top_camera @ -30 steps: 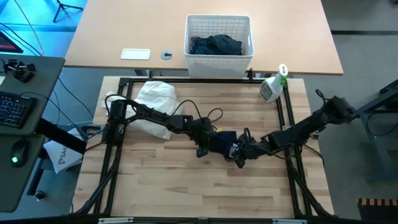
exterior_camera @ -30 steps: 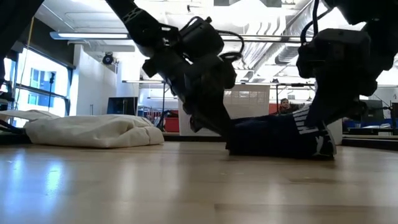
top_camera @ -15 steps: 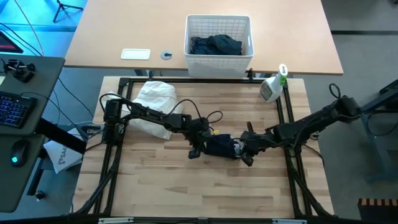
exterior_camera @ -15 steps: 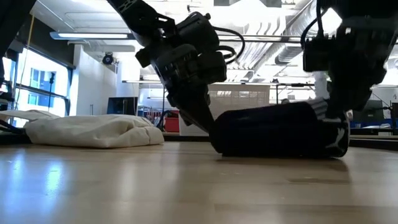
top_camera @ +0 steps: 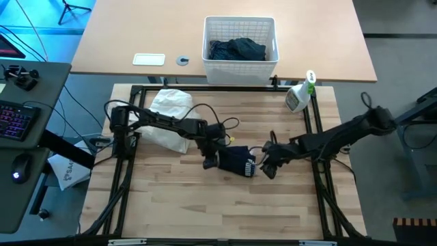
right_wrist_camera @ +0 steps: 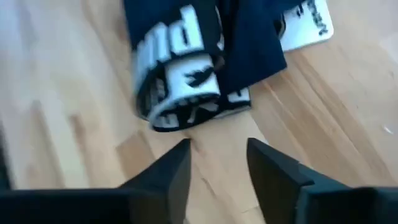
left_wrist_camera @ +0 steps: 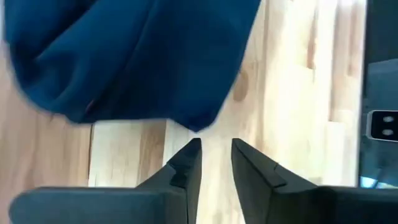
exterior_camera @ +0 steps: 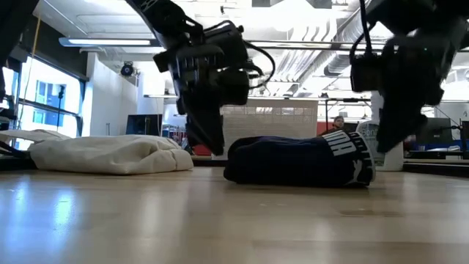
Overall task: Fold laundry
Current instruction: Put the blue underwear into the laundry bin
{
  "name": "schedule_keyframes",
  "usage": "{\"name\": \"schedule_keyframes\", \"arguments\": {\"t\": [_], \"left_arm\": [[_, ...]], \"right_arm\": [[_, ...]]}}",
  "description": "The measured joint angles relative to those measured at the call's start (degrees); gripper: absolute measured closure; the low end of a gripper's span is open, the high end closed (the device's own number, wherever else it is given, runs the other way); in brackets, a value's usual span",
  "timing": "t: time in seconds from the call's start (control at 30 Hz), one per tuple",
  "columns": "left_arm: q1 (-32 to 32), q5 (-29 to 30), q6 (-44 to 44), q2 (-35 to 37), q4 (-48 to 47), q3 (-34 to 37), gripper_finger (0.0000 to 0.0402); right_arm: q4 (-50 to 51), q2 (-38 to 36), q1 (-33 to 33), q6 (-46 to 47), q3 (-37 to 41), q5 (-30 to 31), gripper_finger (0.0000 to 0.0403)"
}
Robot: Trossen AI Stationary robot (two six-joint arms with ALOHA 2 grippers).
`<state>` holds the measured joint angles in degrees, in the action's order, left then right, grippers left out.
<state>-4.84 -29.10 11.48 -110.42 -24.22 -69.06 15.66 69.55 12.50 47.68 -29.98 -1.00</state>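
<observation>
A small navy garment (top_camera: 236,160) of the laundry lies folded in a compact bundle on the wooden table (top_camera: 205,212). Its waistband (right_wrist_camera: 180,81), black and white with white lettering, is at the end toward the table's right. My left gripper (left_wrist_camera: 214,146) is open just off the bundle's left end (exterior_camera: 238,158), above the table. My right gripper (right_wrist_camera: 219,149) is open just off the waistband end (exterior_camera: 350,150). Nothing is between either pair of fingers.
A white cloth heap (top_camera: 171,113) lies at the table's far left. A spray bottle (top_camera: 300,96) stands at the far right corner. On the desk beyond, a white lattice basket (top_camera: 240,41) holds dark garments. Black frame rails (top_camera: 317,130) border the table.
Both grippers have let go of the navy bundle's ends and drawn back a little, the left toward the table's left edge, the right toward its right edge. The bundle, shifted slightly leftward, now rests flat on the table by itself.
</observation>
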Motion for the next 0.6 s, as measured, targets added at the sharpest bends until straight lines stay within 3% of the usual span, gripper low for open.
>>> {"name": "schedule_keyframes", "arguments": {"t": [0.17, 0.3, 0.6], "left_arm": [[-1.09, -0.1, 0.4, 3.5, -4.38, 0.0, 0.0303], [-1.96, 0.23, 1.14, 7.19, -6.99, 0.0, 0.0294], [0.21, 1.17, 3.39, 15.42, -11.86, -0.02, 0.0293]], "right_arm": [[-0.49, -7.21, -2.61, -1.24, 0.0, 1.72, 0.0216], [-6.53, -8.76, -4.53, -6.91, -0.02, 2.72, 0.019], [-24.28, 4.82, -11.86, -17.64, -0.09, -2.78, 0.0055]]}}
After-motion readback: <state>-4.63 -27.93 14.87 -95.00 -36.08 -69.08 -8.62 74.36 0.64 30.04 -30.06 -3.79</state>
